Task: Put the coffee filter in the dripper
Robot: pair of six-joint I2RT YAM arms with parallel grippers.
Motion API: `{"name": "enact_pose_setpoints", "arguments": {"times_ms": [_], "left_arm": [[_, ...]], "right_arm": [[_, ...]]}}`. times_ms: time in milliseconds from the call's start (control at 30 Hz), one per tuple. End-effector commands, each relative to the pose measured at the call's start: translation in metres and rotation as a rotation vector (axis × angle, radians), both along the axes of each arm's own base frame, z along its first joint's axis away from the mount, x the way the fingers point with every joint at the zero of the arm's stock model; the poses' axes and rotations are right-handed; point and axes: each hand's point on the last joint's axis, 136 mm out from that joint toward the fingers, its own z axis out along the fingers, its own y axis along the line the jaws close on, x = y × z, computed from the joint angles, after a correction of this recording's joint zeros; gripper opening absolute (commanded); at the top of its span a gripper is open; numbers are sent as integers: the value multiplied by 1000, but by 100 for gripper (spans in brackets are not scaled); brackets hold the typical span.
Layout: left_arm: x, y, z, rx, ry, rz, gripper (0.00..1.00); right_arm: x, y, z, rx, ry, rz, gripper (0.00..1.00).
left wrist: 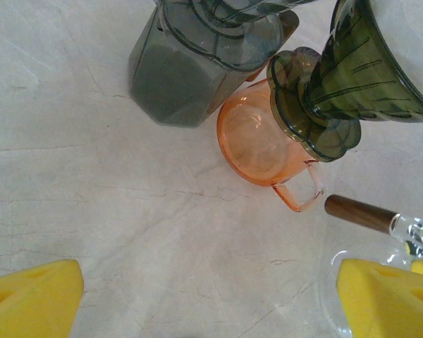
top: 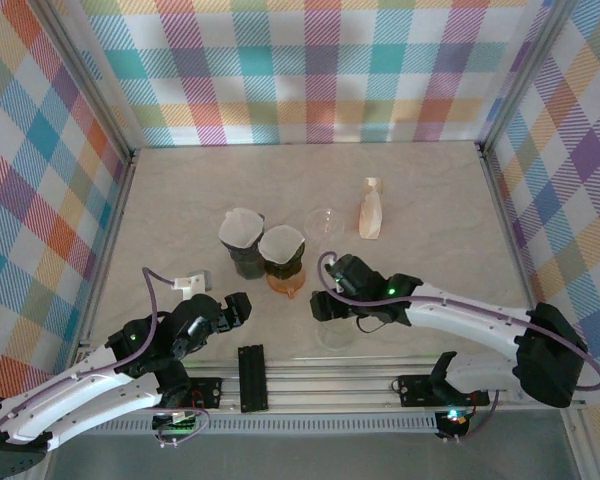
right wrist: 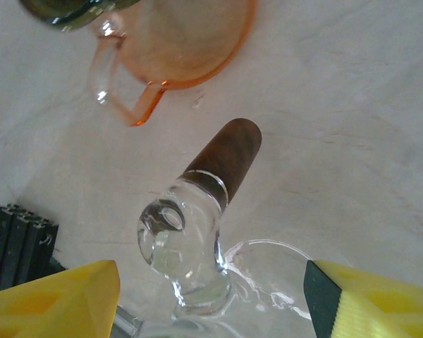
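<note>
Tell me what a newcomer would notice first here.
Mid-table, a dark grey dripper and a green dripper on an orange cup stand side by side, each with a paper filter in it. Just beside them the right gripper hangs open over a clear glass dripper with a wooden handle; a tan filter sits farther back.

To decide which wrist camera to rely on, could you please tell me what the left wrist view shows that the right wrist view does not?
Left wrist view's extras: the grey dripper on its dark grey carafe, and the ribbed cone of the green dripper. Right wrist view's extra: the black rail block at the table's near edge. Shared: the orange cup, the wooden handle, the clear glass dripper it belongs to, and the base of the green dripper.
</note>
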Motion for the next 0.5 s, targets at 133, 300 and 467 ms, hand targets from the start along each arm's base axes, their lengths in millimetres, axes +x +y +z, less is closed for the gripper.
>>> {"name": "enact_pose_setpoints", "arguments": {"times_ms": [133, 300, 467], "left_arm": [[2, 6, 4, 2, -13, 26, 93], [1, 6, 6, -9, -21, 22, 93], [1, 4, 4, -19, -18, 20, 93]], "right_arm": [[12, -8, 23, -23, -92, -66, 81], [40, -40, 52, 6, -170, -202, 84], [90, -69, 63, 64, -171, -378, 82]]}}
